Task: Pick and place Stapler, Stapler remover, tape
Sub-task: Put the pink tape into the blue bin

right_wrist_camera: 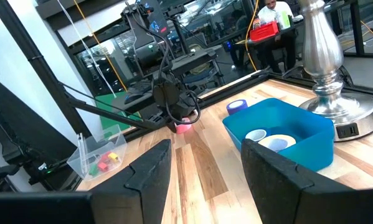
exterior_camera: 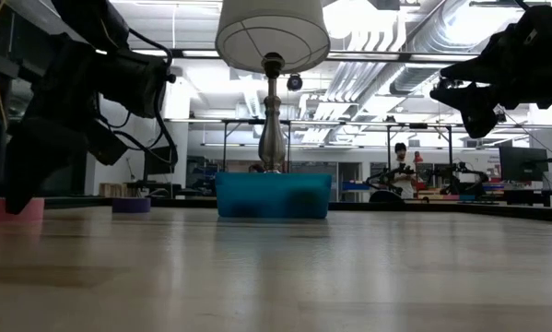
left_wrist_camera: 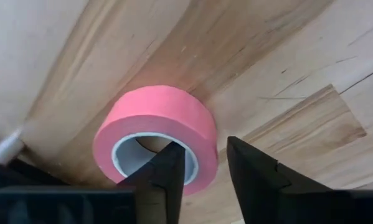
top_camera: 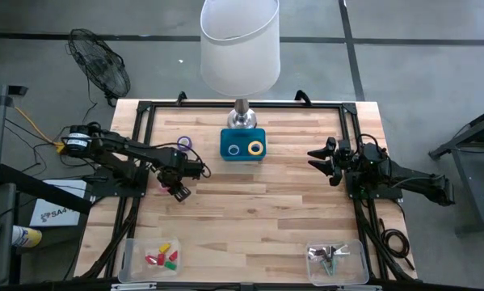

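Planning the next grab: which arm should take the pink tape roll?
Left. Its gripper is open with one finger inside the pink tape roll and one outside. The right gripper waits across the table.

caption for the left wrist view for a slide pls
Left claw open over the pink tape roll on the wooden table, one finger inside the hole, one outside the wall.

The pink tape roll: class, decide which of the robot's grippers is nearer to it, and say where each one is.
Left. The left gripper is at the pink tape roll, fingers open astride its wall. The right gripper waits open across the table, beyond the blue bin.
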Tool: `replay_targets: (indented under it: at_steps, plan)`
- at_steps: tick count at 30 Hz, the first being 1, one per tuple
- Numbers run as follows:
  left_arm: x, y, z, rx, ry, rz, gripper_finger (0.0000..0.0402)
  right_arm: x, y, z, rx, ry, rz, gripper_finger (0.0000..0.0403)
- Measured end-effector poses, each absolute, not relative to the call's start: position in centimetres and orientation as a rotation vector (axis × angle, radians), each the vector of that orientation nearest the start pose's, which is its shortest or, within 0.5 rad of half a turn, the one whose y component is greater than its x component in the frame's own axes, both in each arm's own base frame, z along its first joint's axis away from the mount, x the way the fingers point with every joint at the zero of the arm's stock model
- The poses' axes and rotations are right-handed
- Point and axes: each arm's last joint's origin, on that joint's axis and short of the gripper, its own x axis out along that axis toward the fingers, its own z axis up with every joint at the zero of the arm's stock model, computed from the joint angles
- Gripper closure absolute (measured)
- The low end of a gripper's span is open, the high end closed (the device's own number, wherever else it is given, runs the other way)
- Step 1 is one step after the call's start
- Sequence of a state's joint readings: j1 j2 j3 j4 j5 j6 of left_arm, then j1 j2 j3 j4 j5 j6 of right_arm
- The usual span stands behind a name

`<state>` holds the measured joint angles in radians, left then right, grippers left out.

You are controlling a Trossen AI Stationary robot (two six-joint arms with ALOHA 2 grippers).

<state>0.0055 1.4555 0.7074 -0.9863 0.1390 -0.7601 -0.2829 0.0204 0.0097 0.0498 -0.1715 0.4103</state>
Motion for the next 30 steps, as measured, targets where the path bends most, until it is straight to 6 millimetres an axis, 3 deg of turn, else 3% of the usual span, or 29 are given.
replay_targets:
  at_steps: [9,15,19,30]
  plan:
    - [19.7,-0.2,14.7,-0.508,1.68,0.394,0.0367,9.5,-2.3,17.0,0.401,-0.06,-0.102,0.0217]
    - [21.0,0.0,15.9,-0.325,1.622,0.268,0.036,9.5,-2.3,17.0,0.401,-0.06,-0.102,0.0217]
    - [22.9,0.3,18.1,-0.108,1.531,0.163,0.0347,9.5,-2.3,17.0,0.401,-0.06,-0.102,0.0217]
    - [27.2,1.2,25.6,0.611,1.278,-0.011,0.0356,9.5,-2.3,17.0,0.401,-0.06,-0.102,0.0217]
